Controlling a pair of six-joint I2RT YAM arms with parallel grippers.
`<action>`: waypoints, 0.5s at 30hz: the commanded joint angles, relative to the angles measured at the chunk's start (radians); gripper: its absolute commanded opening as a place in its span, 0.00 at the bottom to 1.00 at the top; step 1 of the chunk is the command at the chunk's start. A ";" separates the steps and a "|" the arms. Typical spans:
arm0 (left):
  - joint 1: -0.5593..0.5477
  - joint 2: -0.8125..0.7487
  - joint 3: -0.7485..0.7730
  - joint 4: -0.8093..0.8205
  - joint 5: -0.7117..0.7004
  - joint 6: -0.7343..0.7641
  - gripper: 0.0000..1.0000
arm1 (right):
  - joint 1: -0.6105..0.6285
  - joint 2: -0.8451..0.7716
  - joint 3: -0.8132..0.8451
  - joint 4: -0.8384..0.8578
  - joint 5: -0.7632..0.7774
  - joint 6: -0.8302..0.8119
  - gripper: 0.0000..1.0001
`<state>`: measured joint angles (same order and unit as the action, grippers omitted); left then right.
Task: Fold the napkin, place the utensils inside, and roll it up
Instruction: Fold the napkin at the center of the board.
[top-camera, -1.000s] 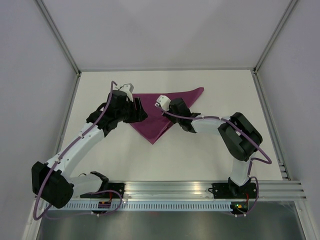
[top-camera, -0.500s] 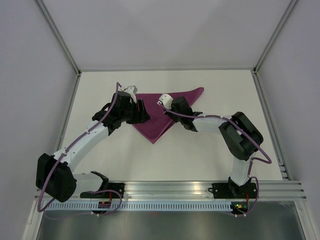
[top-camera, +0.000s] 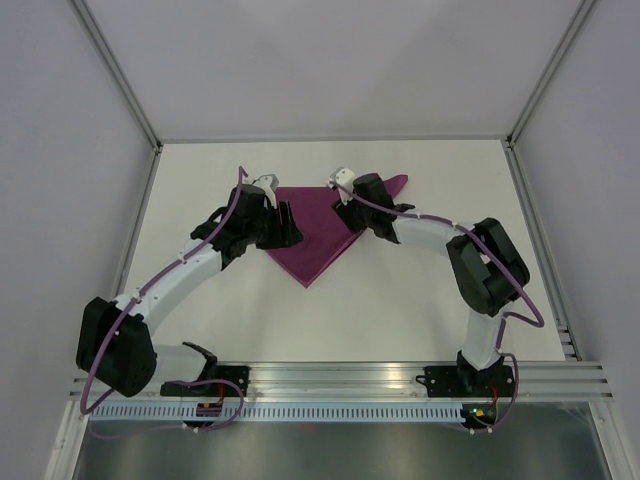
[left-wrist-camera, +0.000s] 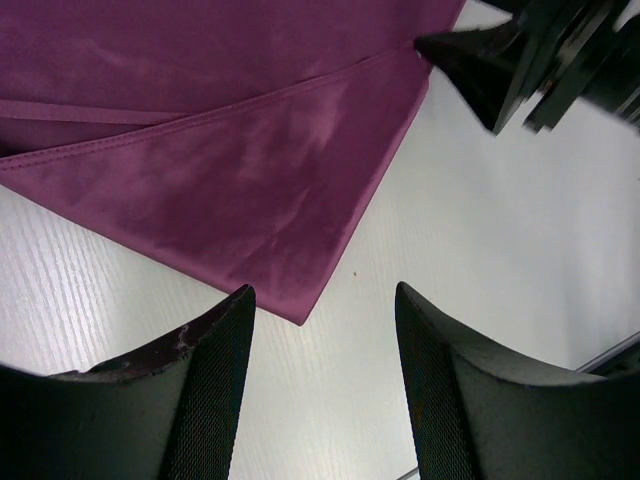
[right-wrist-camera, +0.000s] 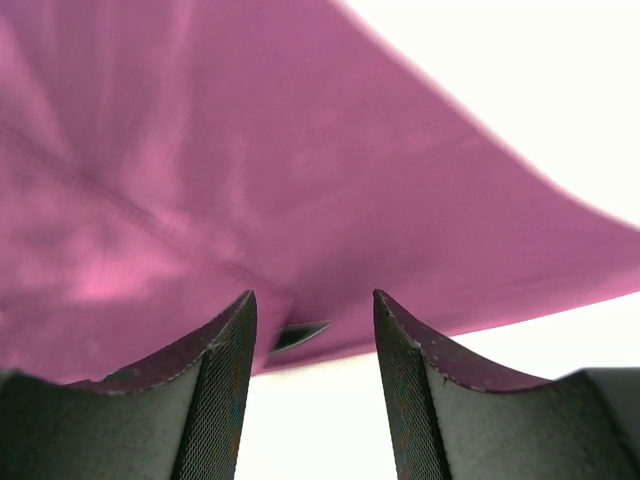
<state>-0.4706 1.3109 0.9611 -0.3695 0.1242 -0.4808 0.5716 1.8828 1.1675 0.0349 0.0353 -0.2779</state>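
Note:
The plum-purple napkin lies folded into a triangle on the white table, one tip pointing to the near side. My left gripper is open at its left edge. In the left wrist view its fingers hang over bare table just past the napkin's tip. My right gripper is open at the napkin's right edge. In the right wrist view the napkin fills the frame above the open fingers, with a small gap between the layers at the edge. A bit of a metal utensil shows in that gap.
The table is walled by grey panels on the left, back and right. A metal rail with both arm bases runs along the near edge. The right gripper's black fingers show at the left wrist view's top right.
My right gripper has moved toward the far side and a little right along the napkin's right part. My left gripper has shifted slightly right. The napkin lies as before.

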 joint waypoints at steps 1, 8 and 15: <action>0.003 0.007 -0.005 0.055 0.031 -0.036 0.63 | -0.082 0.015 0.151 -0.125 -0.058 0.124 0.56; 0.001 0.019 -0.004 0.075 0.049 -0.035 0.63 | -0.312 0.147 0.429 -0.386 -0.213 0.328 0.59; 0.001 0.019 -0.005 0.084 0.061 -0.035 0.63 | -0.475 0.275 0.540 -0.460 -0.382 0.465 0.65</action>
<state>-0.4706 1.3289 0.9596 -0.3313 0.1627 -0.4808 0.1143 2.1067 1.6569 -0.3195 -0.2375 0.0765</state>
